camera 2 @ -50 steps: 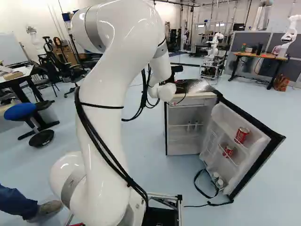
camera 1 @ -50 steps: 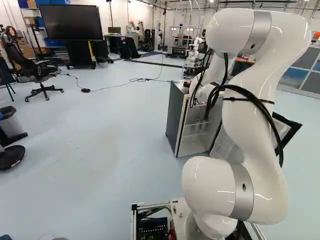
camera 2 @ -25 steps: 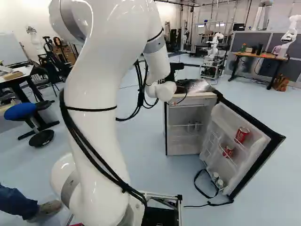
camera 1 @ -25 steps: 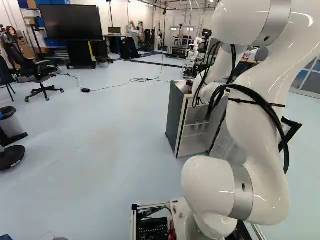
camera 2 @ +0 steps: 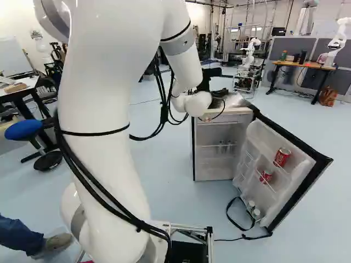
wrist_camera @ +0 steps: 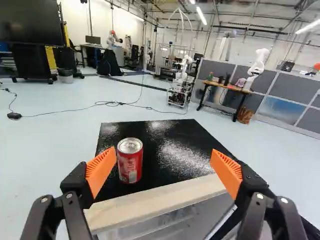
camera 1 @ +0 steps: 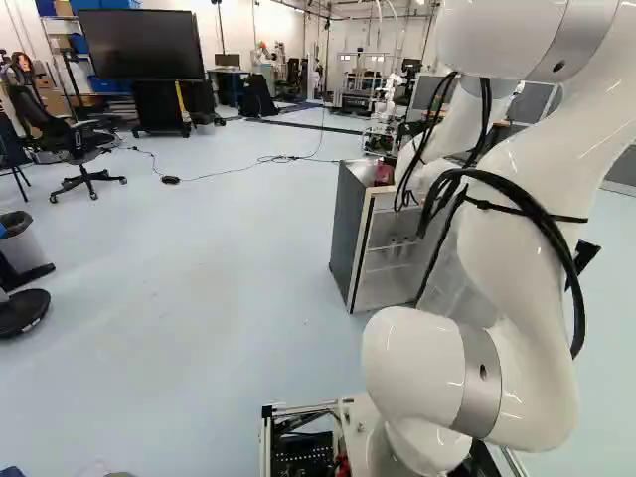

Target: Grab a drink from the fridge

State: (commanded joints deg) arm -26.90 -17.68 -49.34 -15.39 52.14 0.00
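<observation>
- The fridge [camera 2: 221,172] is ahead of the arm [camera 2: 104,109], its door [camera 2: 299,186] swung open at the right of it in the right base view.
- A red can [wrist_camera: 130,161] stands upright on the fridge's black top [wrist_camera: 172,150], near the wooden front edge [wrist_camera: 155,204].
- The gripper [camera 2: 218,93] is at the fridge's near edge, level with the top; whether it is over that edge or just short of it cannot be told.
- Its jaws are spread wide, orange pads [wrist_camera: 101,167] facing each other. In the wrist view the can shows in the gap, closer to one pad; whether that pad touches it cannot be told.
- Two more red cans [camera 2: 282,157] sit in the fridge's door, one higher than the other, with small bottles [camera 2: 252,205] near the door's foot.
- Inside the fridge, two small containers [camera 2: 221,147] stand side by side.
- A black strap [camera 2: 236,222] lies on the floor by the fridge's open door.
- Well beyond the fridge are a desk [wrist_camera: 225,86] and another robot [wrist_camera: 258,62].
</observation>
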